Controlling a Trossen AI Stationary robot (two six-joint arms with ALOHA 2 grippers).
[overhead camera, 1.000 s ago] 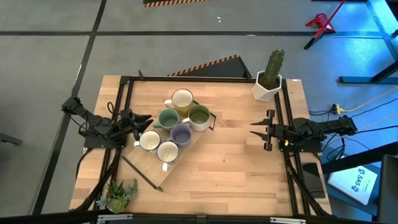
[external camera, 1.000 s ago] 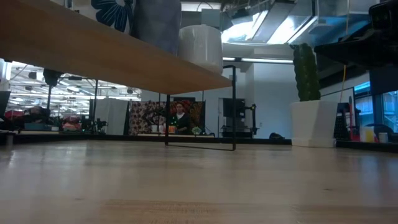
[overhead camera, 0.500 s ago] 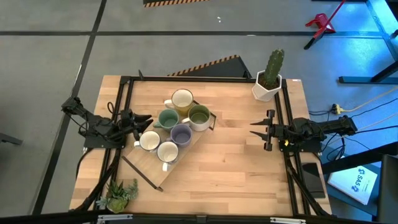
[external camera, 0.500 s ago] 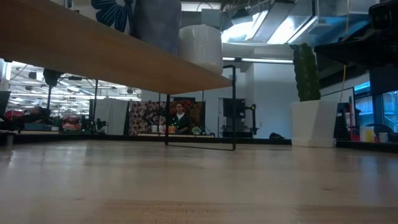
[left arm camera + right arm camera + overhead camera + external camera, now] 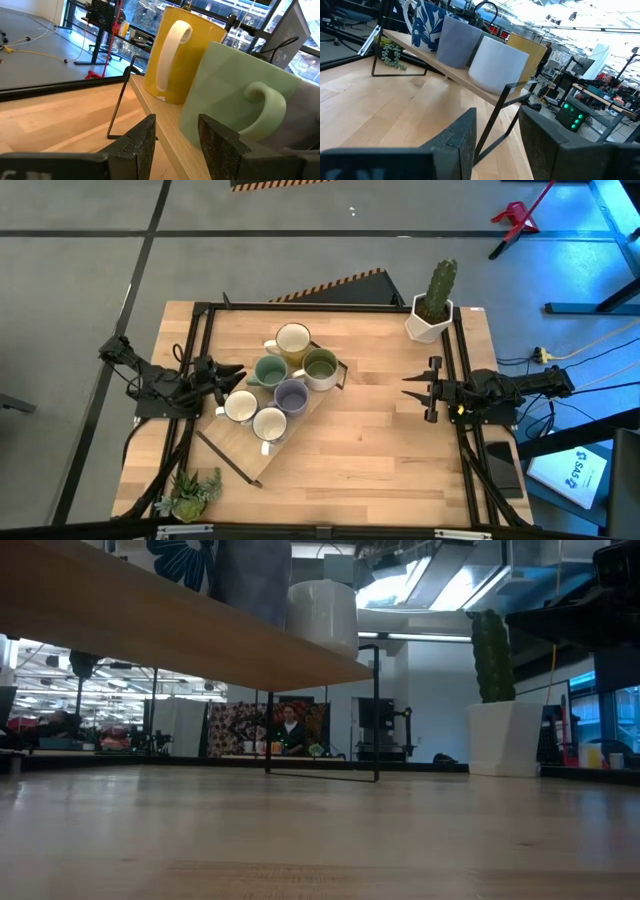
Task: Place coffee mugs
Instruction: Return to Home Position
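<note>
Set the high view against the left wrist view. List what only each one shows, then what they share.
Only the high view: all six mugs grouped on the wooden shelf, the cactus in its white pot, a small green plant, and the right gripper, open, away from the shelf.
Only the left wrist view: the yellow mug with its yellow wall and white handle, and the pale green mug with its handle seen side-on.
Both: those two mugs, the shelf, and the left gripper, open, beside the shelf.
</note>
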